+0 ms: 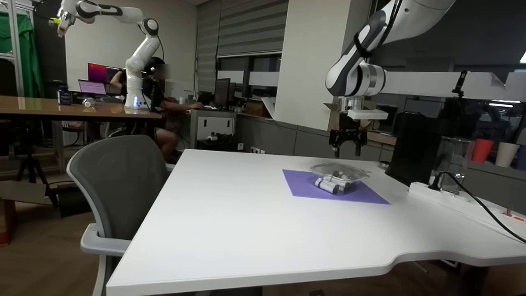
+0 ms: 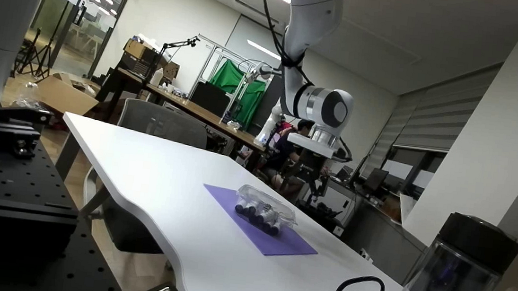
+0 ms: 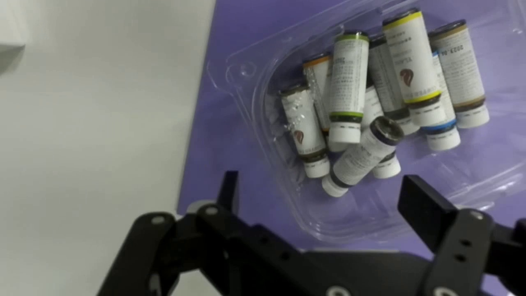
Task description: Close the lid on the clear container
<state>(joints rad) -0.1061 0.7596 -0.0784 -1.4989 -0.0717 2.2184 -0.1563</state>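
Purple mat (image 1: 303,187) on white table (image 1: 246,222), chair (image 1: 119,183) alongside

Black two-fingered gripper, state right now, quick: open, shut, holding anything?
Black two-fingered gripper: open, holding nothing; the low, clear plastic container sits lower on the purple mat, not gripped.

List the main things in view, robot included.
Table: one, white, foreground
Mat: one, purple, on the table
Clear container: one, transparent, on the mat
Small bottles: at least nine, white labels, in the container
Power strip: one, white, on the table
Jar: one, clear with black top, near the strip
Chair: one, grey, beside the table
Person: at least one, dark clothing, background
Second robot: one, white, background
Arm: one, mostly white, above the table
Fingers: two, black, above the table
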